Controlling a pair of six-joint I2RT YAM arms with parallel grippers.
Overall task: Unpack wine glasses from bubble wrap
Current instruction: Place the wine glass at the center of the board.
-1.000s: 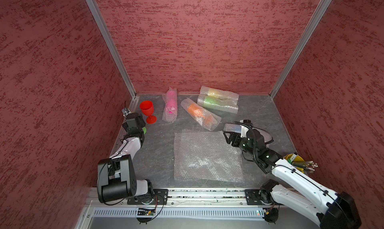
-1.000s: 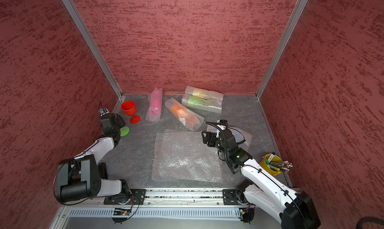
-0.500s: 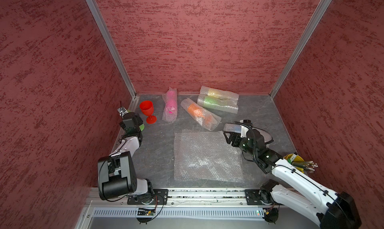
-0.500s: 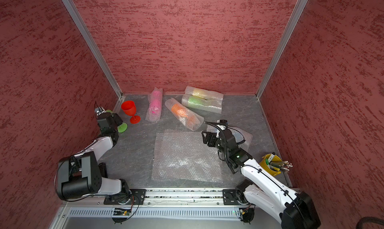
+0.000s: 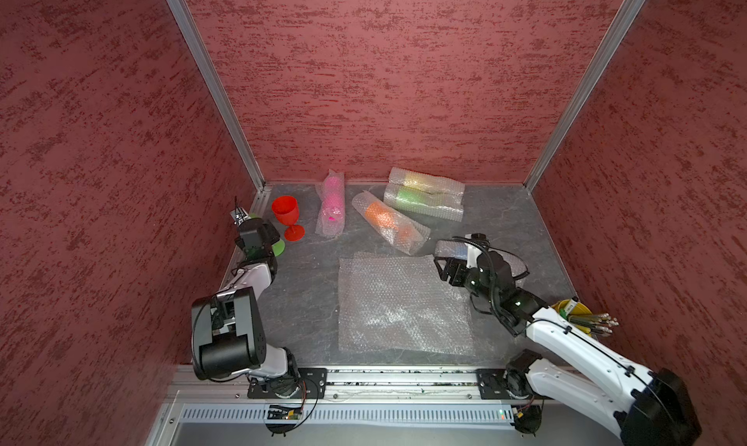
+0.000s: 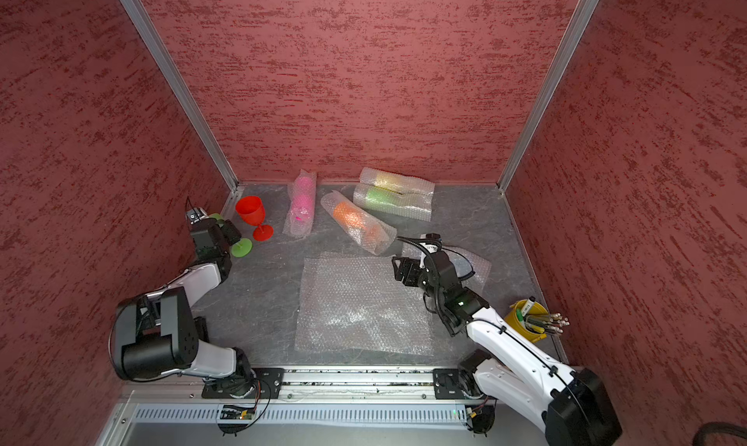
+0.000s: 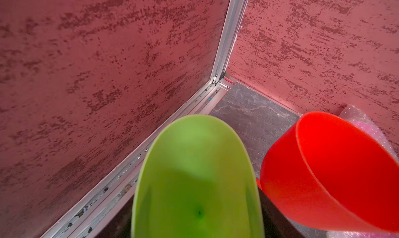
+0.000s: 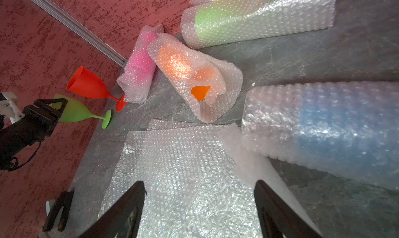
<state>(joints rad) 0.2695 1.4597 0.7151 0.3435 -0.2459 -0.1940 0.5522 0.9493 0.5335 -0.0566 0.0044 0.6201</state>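
A flat, square bubble wrap sheet, clear and dimpled, lies nearest you in the middle of the grey, stone-patterned worktop. A yellow cup of utensils stands by the near right corner.

Your right fingers hover over the sheet's far right corner, spread wide and holding nothing. Just beyond them the blue goblet lies in a bubble-wrap sleeve, its long axis running across the worktop.

At the left edge, your left fingers are closed around the bowl of an unwrapped light green goblet of smooth, opaque plastic. It is tilted, with the bowl toward the left wall and the round foot toward the middle. You cannot tell whether the foot touches the worktop. Just beside it the red goblet stands upright, mouth up, near the far left corner.

Farther back, the orange goblet lies diagonally in its sleeve, bowl far-left, with its foot showing through a gap at the near-right end. The pink goblet, also in a sleeve, points near to far. The second light green goblet and the yellow goblet lie side by side in their sleeves along the far edge.
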